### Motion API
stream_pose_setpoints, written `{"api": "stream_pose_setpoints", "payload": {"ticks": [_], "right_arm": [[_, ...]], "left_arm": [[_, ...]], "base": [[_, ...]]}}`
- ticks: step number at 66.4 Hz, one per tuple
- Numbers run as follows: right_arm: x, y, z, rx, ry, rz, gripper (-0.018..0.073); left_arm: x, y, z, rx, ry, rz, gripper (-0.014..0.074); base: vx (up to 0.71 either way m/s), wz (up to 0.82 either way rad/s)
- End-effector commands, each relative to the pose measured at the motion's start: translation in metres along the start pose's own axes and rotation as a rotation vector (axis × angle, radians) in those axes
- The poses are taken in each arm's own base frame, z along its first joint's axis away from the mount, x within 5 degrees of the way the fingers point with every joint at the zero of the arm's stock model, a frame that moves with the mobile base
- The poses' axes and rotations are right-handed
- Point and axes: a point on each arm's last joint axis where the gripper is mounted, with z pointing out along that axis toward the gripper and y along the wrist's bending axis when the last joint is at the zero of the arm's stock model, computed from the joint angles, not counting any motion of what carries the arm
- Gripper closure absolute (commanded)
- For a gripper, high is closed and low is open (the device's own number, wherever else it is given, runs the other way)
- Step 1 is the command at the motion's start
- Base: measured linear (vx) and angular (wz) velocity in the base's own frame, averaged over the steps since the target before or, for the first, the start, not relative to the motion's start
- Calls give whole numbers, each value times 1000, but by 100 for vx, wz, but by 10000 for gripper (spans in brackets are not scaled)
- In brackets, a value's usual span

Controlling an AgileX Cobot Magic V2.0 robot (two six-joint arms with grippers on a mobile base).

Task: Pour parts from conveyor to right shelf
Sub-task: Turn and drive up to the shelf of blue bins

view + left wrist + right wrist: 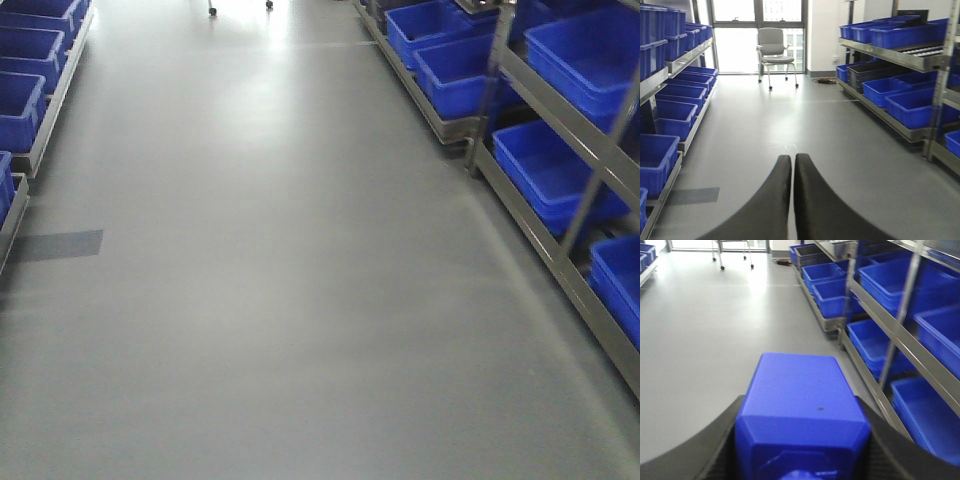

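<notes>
Left gripper (792, 159): we see both dark fingers (767, 205) pressed together along their inner edges, tips meeting, nothing between them. Wrist held roughly level, pointing forward.

Right gripper (801, 440): jaws spread around a blue part (800, 395), one dark finger (700, 450) against each side of it. We note the wrist tipped slightly downward, facing ahead. Arms themselves are out of frame.
</notes>
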Motion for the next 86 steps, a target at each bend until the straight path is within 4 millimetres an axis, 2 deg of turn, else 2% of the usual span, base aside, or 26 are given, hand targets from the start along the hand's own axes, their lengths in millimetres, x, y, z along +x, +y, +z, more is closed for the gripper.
{"api": "stream_pose_setpoints", "payload": {"ticks": [1, 53, 68, 86], "right_arm": [[-15, -1, -2, 7, -94, -5, 564], [-15, -1, -2, 8, -94, -4, 564], [-15, -1, -2, 8, -94, -4, 564], [-15, -1, -2, 8, -94, -5, 564]], "left_arm": [[-14, -1, -2, 10, -109, -16, 603], [-14, -1, -2, 10, -109, -16, 603], [-14, -1, -2, 10, -109, -16, 603], [-14, -1, -2, 10, -109, -16, 603]], "base": [[80, 25], [77, 6], [58, 61], [52, 102]]}}
